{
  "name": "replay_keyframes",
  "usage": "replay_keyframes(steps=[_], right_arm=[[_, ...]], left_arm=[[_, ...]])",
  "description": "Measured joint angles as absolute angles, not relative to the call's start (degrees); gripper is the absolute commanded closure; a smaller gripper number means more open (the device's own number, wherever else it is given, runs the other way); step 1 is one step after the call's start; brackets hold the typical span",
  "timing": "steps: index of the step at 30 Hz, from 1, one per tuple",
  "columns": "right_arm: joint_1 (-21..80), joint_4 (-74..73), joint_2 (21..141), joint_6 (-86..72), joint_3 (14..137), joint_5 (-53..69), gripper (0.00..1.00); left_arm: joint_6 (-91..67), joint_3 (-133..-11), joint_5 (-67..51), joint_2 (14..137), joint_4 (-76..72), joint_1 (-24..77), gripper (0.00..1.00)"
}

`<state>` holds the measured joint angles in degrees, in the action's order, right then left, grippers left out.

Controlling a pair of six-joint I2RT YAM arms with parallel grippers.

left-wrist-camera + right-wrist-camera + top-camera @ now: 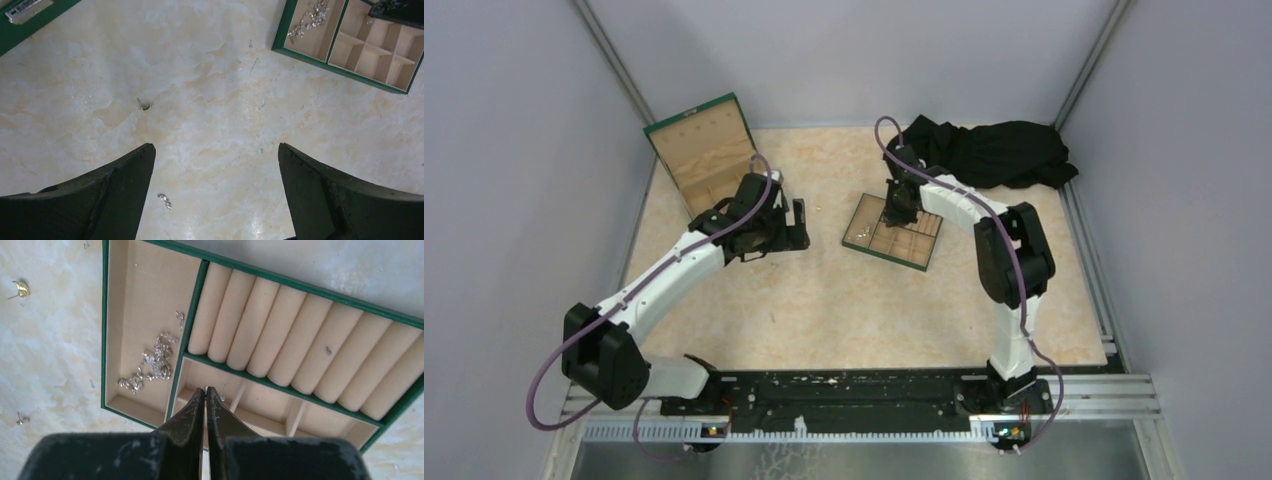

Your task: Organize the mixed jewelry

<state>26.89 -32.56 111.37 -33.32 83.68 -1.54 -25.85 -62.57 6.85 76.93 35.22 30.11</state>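
- The left tool (pixel 215 150) hangs spread above the bench (pixel 210 90), a silvery piece (pixel 164 201) beside one finger.
- The right tool (pixel 205 391) is pressed together over the tray (pixel 104 340), chains (pixel 150 365) ahead-left.

Soft, even light is falling from above, casting only faint shadows; the marbled tabletop (pixel 210 125) is washing out slightly, and the black cloth (pixel 994 150) is showing hardly any detail.

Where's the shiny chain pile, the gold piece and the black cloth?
shiny chain pile (pixel 152 362): right wrist view, middle of tangle.
gold piece (pixel 21 288): right wrist view, its curved body.
black cloth (pixel 1009 150): top external view, its middle.
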Motion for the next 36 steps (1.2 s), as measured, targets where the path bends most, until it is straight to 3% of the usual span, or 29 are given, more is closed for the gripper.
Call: replay_keyframes(steps=[5,8,15,23,28,36], right_arm=[[27.1,-32.4,114.1,-33.7,85.3,-1.0,0.71],[27.6,-33.0,114.1,-33.7,85.7,-1.0,0.63],[28.1,-34.0,113.2,-33.4,87.6,-1.8,0.63],[28.1,-33.8,96.8,-32.6,78.4,-6.0,0.65],[27.9,-33.9,88.3,-32.6,72.1,-7.5,0.66],[27.8,-35.0,86.7,-32.6,69.0,-9.0,0.67]], left_arm=[[-26.1,-60.5,6.8,75.4,35.8,30.1,0.01],[-26.2,-59.2,6.8,74.7,36.1,30.1,0.02],[-27.7,-56.6,7.3,74.5,37.0,30.1,0.10],[-30.5,-51.5,12.1,74.6,38.2,30.1,0.35],[-32.0,-50.2,13.5,77.1,37.1,29.6,0.40],[-33.8,-48.9,13.5,83.4,30.6,25.7,0.45]])
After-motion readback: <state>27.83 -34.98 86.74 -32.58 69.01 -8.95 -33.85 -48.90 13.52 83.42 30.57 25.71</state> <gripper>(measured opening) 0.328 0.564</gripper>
